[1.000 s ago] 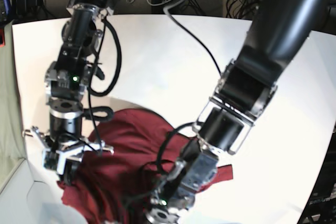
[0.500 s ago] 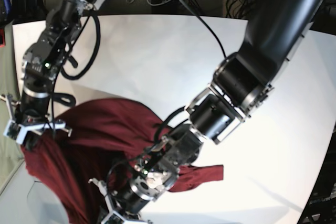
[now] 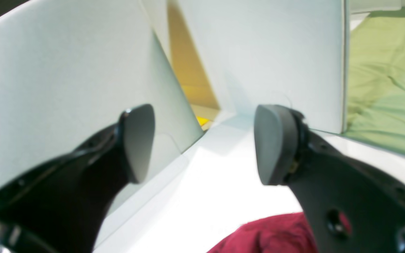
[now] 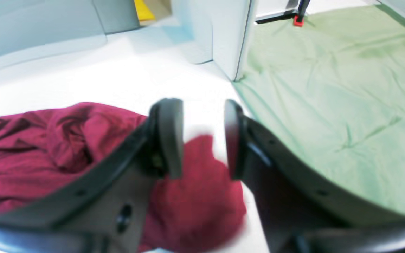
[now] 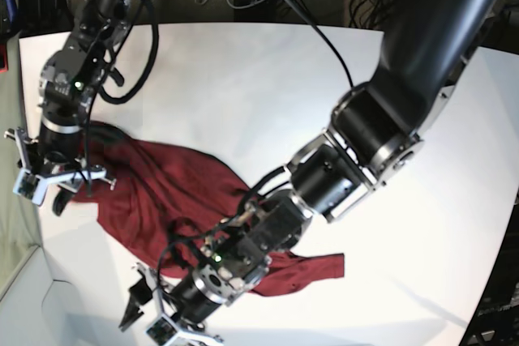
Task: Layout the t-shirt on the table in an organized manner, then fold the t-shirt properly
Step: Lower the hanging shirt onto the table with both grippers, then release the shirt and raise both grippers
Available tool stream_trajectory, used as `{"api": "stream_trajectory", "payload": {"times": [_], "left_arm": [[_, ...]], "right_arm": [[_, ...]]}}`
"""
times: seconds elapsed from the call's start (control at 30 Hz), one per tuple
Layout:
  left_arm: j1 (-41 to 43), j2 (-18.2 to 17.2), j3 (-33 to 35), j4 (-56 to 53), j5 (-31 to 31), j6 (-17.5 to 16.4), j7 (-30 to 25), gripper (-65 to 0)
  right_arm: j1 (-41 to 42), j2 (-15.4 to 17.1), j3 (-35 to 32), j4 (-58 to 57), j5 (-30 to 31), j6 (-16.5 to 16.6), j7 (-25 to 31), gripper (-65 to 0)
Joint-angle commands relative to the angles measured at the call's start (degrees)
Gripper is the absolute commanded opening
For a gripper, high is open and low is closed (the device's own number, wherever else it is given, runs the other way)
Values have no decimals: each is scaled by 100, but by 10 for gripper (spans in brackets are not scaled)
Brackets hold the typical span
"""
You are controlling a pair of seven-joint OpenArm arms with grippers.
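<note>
T-shirt [image 5: 170, 200]: you have the maroon cloth lying loose and rumpled on the white table [image 5: 268, 95], toward the near left part of it in the base view, with one strip of fabric reaching out to the right under your left arm. It is bunched and creased, not spread flat.

Your left gripper [image 3: 202, 144] has its fingers well apart, and nothing sits between the pads [image 3: 137, 144]; through the gap you see white table and upright white panels [image 3: 65, 80] beyond, with a yellow-orange strip between them. A bit of the maroon fabric shows at the bottom of that wrist view, below the fingers and not touching the pads. In the base view this gripper [image 5: 166, 318] hangs at the near edge of the table, just beside the shirt's lower hem.

Your right gripper [image 4: 200, 138] also has its fingers parted, more narrowly. The shirt lies below and behind them, blurred, and no cloth is pinched between the pads. In the base view it [image 5: 53, 180] sits at the shirt's left end, near the table's left edge, with a green cloth [image 4: 329, 88] lying beyond that edge.
</note>
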Motion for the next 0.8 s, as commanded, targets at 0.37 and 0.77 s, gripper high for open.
{"api": "stream_trajectory", "payload": {"times": [0.37,0.77], "left_arm": [[1010,-493,-405,108,20,16,-147,-223],[1968,-1100,-388,12,20,8,-139,-224]], "right_arm": [[-89,26,-24,34,24,-38,169,-398],[-423,26,-569,-168,24,-38,177,-399]]}}
